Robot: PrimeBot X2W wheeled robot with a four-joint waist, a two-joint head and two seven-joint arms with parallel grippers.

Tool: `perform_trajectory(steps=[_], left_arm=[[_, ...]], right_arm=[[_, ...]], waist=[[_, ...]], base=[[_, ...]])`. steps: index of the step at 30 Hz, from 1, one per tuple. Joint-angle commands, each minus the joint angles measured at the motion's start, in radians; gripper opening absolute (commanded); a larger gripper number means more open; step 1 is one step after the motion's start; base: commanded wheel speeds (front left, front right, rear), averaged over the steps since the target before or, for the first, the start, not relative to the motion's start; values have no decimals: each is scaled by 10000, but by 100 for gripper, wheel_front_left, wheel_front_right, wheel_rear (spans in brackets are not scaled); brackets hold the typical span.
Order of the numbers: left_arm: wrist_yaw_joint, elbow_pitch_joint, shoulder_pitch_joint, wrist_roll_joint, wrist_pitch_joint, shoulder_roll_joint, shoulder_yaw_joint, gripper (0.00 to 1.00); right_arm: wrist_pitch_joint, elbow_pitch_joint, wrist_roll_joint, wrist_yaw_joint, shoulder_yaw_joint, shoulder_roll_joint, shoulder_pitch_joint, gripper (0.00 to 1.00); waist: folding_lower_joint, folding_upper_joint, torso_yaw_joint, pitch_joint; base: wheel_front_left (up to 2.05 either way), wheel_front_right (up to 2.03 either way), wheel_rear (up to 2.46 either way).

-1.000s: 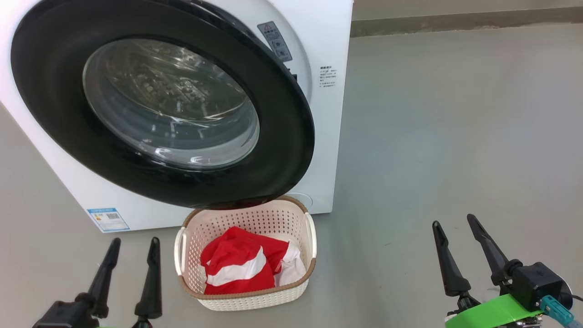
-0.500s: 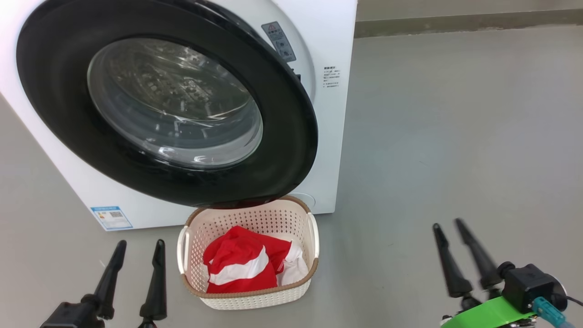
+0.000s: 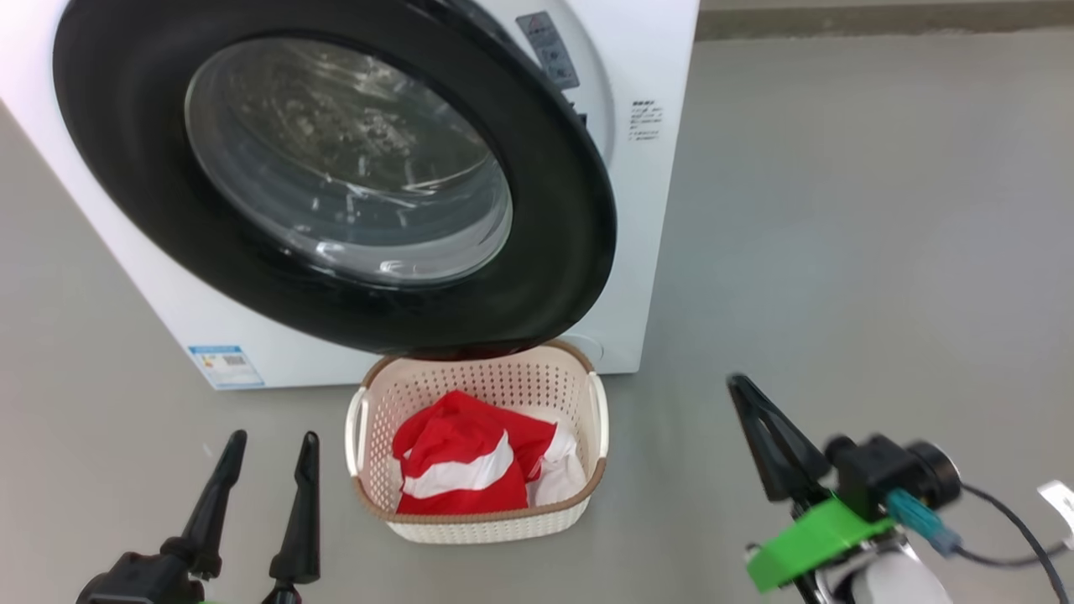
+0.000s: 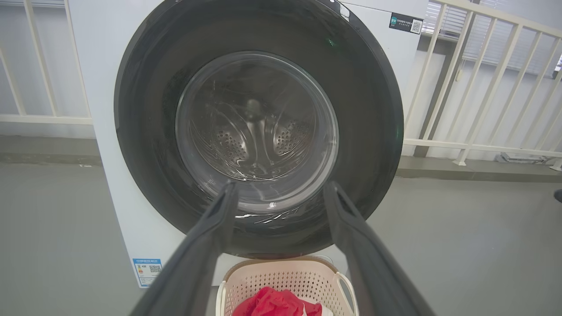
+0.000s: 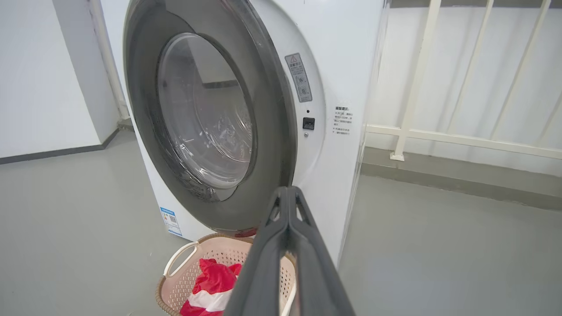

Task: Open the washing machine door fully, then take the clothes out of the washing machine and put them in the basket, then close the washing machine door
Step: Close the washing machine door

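Nearest, the left gripper (image 3: 273, 438) points forward, fingers spread wide, the right gripper (image 3: 742, 387) leans left, fingers pressed together on nothing; beyond, the clothes (image 3: 461, 466) lie in the basket (image 3: 478, 528), its far rim hidden under the washing machine door (image 3: 550, 277), which faces the robot, seemingly ajar from the washing machine (image 3: 663, 210)

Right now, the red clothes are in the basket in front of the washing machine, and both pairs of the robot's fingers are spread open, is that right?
Not quite. The right fingers are pressed shut, holding nothing, as the right wrist view shows. The left fingers are spread open, and the red clothes do lie in the basket in front of the washing machine.
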Motion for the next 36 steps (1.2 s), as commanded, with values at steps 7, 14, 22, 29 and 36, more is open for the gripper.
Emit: perform_trajectory(steps=[7, 14, 22, 29, 36], left_arm=[[-90, -488, -644, -27, -120, 7, 277, 100], [-174, -624, -938, -182, -120, -147, 381, 100], [-287, -672, -1280, -276, -120, -424, 370, 100], [-415, -522, -1584, -170, -120, -415, 334, 100], [-484, -393, -1782, -132, -120, -427, 385, 100]], right_arm=[[-65, 792, -129, 48, 1102, -56, -2052, 0], [-65, 1743, 202, 48, 1715, -56, -3573, 0], [-65, 2696, 284, 48, 2079, -56, -5092, 0], [-65, 3227, 45, 48, 1768, -56, -6117, 0], [-65, 3553, -277, 48, 1309, -56, -6641, 0]], waist=[[0, 0, 540, 676], [0, 0, 884, 1247], [0, 0, 1340, 1972], [0, 0, 1666, 2367], [0, 0, 1850, 2594]], base=[[0, 0, 0], [0, 0, 0], [0, 0, 0], [0, 0, 0], [0, 0, 0]])
